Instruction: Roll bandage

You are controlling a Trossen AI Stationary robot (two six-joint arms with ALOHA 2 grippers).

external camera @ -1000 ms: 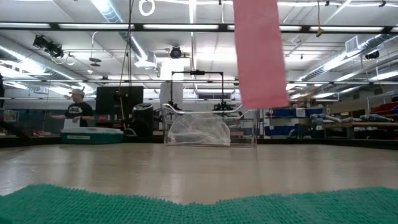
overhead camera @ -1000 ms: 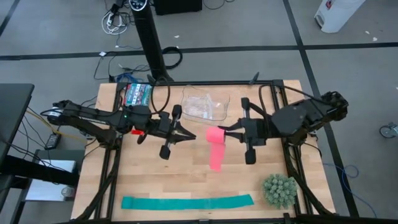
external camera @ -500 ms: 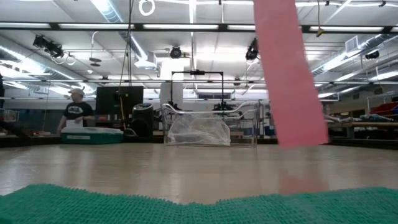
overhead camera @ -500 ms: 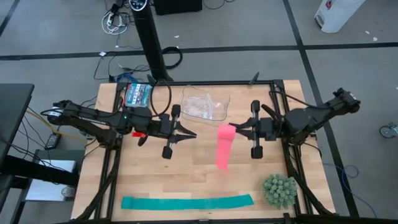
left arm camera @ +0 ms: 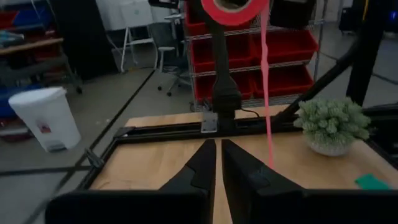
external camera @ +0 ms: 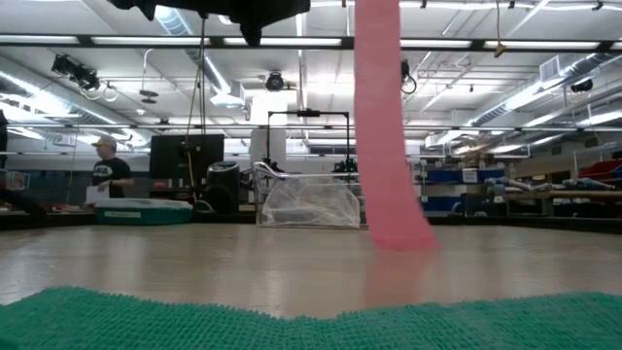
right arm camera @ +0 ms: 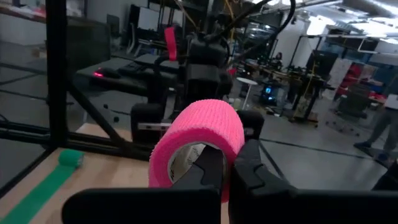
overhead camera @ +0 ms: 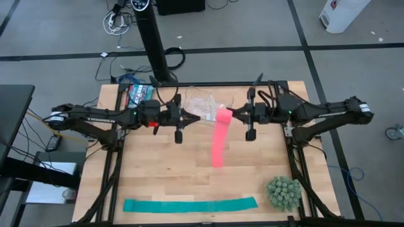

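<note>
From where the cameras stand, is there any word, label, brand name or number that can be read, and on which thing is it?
No text can be read in any view.
Colourful flat package at the table's far left corner: printing too small to read.
White bin on the floor: small label, blurred.
Pink bandage, teal strip, clear plastic container: no markings visible.

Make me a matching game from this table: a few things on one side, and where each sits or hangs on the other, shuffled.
Things:
1. bandage
2. teal strip
3. green plant
4. clear container

Places:
A. lying flat along the table's near edge
B. standing at the near right corner
D. hanging from the right gripper
C. resting at the far edge, between the two arms

Pairs: 1-D, 2-A, 3-B, 4-C
</note>
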